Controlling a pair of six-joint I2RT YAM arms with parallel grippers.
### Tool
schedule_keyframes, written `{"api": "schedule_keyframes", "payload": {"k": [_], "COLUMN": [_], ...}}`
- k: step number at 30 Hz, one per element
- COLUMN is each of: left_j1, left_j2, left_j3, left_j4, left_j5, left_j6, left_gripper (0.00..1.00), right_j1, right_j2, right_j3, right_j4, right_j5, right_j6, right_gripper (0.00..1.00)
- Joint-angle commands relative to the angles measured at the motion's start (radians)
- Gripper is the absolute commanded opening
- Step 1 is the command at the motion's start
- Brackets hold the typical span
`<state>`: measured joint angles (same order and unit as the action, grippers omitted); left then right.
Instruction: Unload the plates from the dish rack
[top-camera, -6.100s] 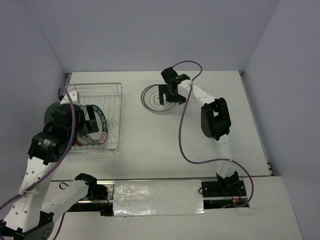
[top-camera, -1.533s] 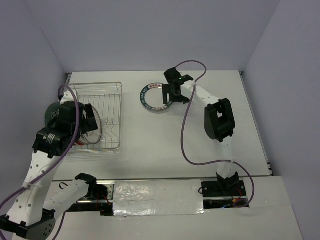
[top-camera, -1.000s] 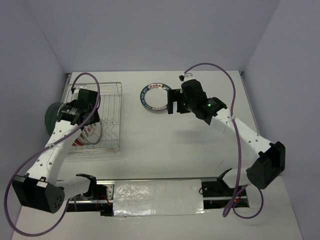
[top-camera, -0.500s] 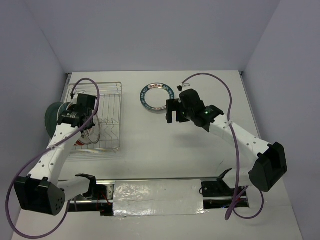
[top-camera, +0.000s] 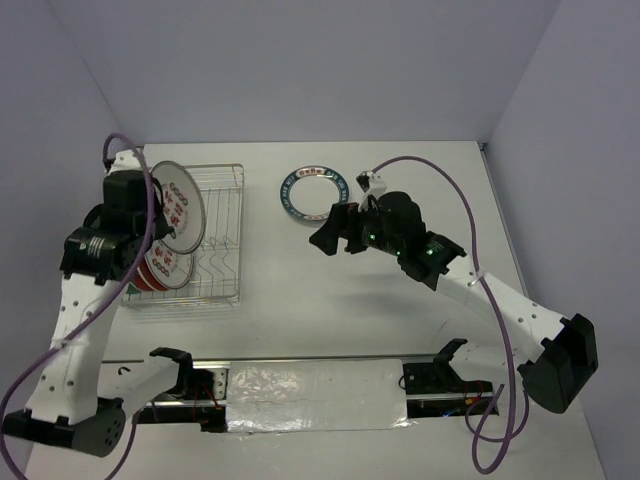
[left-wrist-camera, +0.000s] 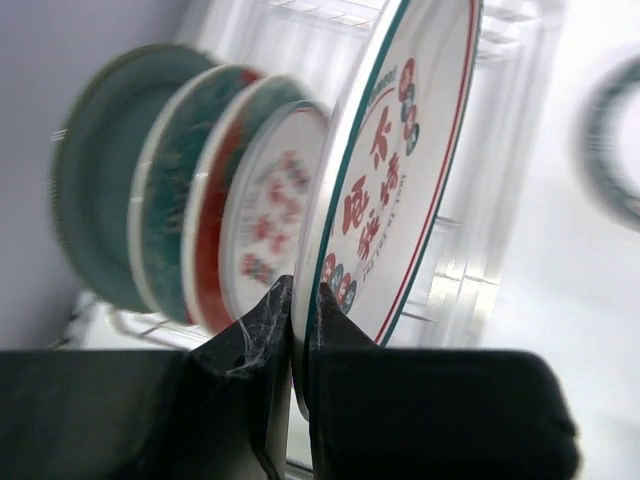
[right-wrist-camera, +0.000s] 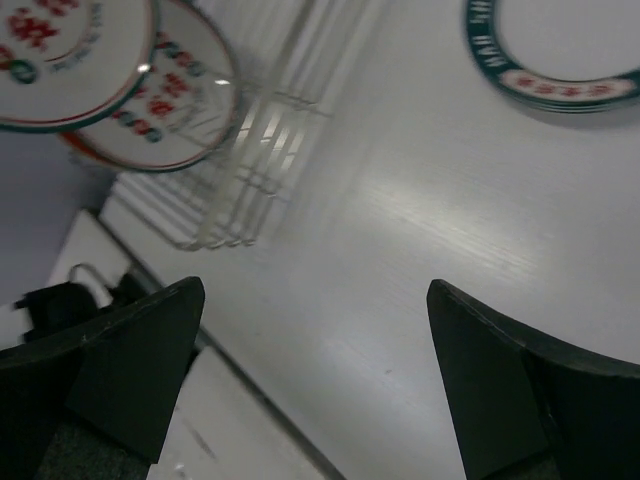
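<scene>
**Left wrist view:** the lifted plate (left-wrist-camera: 400, 170) is cut by the upper edge, and its lower rim is hidden between the fingers of the left tool (left-wrist-camera: 303, 292). The racked plates (left-wrist-camera: 200, 200) and the dish rack (left-wrist-camera: 480, 260) are smeared, their markings unreadable. A flat plate (left-wrist-camera: 612, 140) on the counter (left-wrist-camera: 560, 330) is blurred and cropped at the right edge.

**Right wrist view:** the fingers of the right tool (right-wrist-camera: 315, 300) run off the lower edge, and the flat plate runs off the top.

**Top view:** the left arm (top-camera: 95, 250) covers part of the racked plates
</scene>
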<state>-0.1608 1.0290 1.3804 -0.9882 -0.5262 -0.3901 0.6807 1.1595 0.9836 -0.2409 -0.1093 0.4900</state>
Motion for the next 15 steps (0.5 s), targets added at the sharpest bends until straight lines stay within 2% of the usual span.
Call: {"api": "schedule_keyframes", "payload": {"k": [1, 2, 5, 8, 10, 12, 15], "left_j1": [-0.006, -0.005, -0.006, -0.006, -0.006, -0.006, -0.006], "left_j2": [-0.098, -0.131, -0.194, -0.231, -0.245, -0.250, -0.231], "left_j3": [0.055, 0.045, -0.071, -0.162, -0.199, -0.253, -0.305], "left_j4": [0.066, 0.092, 0.285, 0.385, 0.465, 0.540, 0.573], "left_j5": [0.298, 0.475, 0.770, 0.932, 0.985, 1.046, 1.120], "left_j6": [-0.001, -0.015, -0.120, -0.190, -0.236, -0.263, -0.279], "left_gripper": [0.00, 0.00, 0.00, 0.00, 0.00, 0.00, 0.00], "right_j1": [0.006, 0.013, 0.019, 0.019, 0.019, 0.019, 0.019], "right_j2": [-0.058, -0.057, -0.055, -0.052, -0.043, -0.027, -0.012], "right_j3": [-0.071, -0.075, -0.065, -0.037, -0.023, -0.031, -0.063], "right_j4": [0.393, 0.434, 0.482, 0.414, 0.349, 0.345, 0.433], "right_j5": [-0.324, -0.352, -0.340, -0.218, -0.140, -0.145, -0.223], "right_j6": [0.103, 0.143, 0.157, 0.130, 0.114, 0.108, 0.130], "right_gripper": [1.00, 1.00, 1.00, 1.00, 1.00, 0.98, 0.95]}}
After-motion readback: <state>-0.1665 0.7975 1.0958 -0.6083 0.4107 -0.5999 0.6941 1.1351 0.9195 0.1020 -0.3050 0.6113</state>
